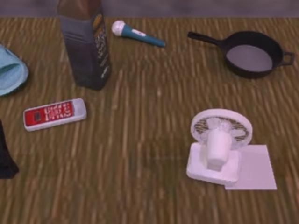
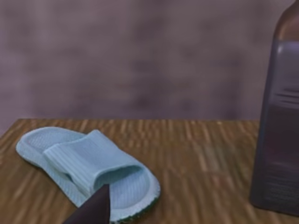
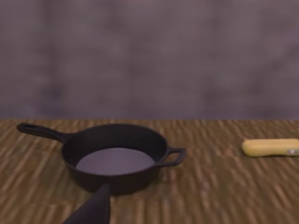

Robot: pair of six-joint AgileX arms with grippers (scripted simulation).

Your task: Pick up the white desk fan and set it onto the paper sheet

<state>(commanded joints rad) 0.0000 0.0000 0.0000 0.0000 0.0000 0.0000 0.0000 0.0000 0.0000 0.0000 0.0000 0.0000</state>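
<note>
The white desk fan [image 1: 217,148] stands at the right of the table, its round grille with dark mesh toward the back and its squarish base toward the front. The base covers the left edge of the pale paper sheet [image 1: 256,169], which lies flat just right of it. Neither gripper is near the fan. My left gripper [image 1: 5,158] shows only as a dark shape at the table's left edge. My right gripper [image 3: 93,210] is out of the top view; only a dark tip of it shows in the right wrist view, facing the pan.
A black frying pan [image 1: 252,53] sits back right. A tall dark bottle [image 1: 86,42] and a teal microphone [image 1: 136,33] stand at the back. A white remote with red face [image 1: 55,114] and a light blue slipper [image 1: 9,70] lie left. A yellow object [image 3: 271,147] lies to the right of the pan.
</note>
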